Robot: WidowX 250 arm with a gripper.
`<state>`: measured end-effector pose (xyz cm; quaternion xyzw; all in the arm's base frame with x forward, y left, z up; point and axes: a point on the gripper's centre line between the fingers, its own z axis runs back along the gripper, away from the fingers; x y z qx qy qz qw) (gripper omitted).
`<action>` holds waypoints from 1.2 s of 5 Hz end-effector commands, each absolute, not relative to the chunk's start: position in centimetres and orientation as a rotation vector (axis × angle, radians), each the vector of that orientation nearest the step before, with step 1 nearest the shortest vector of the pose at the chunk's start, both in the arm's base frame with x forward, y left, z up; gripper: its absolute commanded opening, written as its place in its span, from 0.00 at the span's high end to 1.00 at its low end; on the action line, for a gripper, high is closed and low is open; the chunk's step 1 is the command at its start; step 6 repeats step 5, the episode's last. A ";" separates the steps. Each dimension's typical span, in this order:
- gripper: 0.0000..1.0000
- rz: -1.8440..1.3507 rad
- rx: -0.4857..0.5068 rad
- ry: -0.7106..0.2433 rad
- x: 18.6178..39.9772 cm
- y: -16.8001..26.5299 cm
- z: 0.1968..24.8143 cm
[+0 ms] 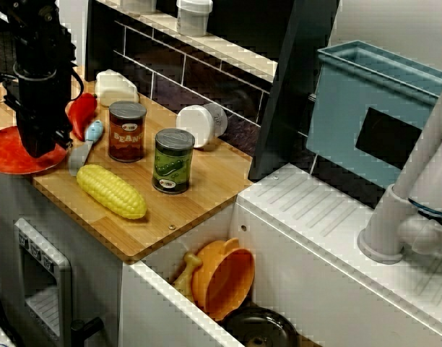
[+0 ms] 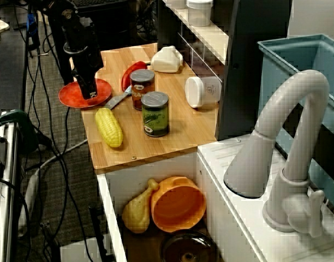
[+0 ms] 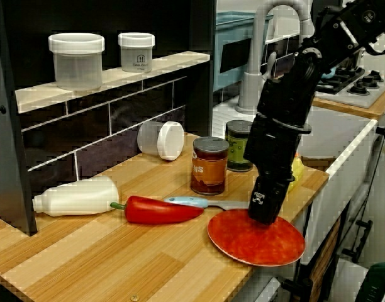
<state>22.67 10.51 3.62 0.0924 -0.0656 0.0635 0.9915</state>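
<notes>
In the low side view, my pincer is down on the red plate, with its tip touching the plate's far part. I cannot tell whether the jaws are apart or together, because the black housing hides them. The plate lies at the near edge of the wooden tabletop. Just left of it lies a blue-handled knife, with a red pepper beside that. Farther back stands a beans can, and a green can is to its right. In the view from above, a corn cob lies near both cans.
</notes>
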 end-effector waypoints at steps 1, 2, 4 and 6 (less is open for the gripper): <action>1.00 0.130 0.180 -0.126 22.1 10.2 4.8; 1.00 0.164 0.135 -0.085 22.3 9.6 4.9; 1.00 0.288 0.103 -0.131 22.3 7.9 4.9; 1.00 0.308 0.041 -0.115 22.0 7.0 4.8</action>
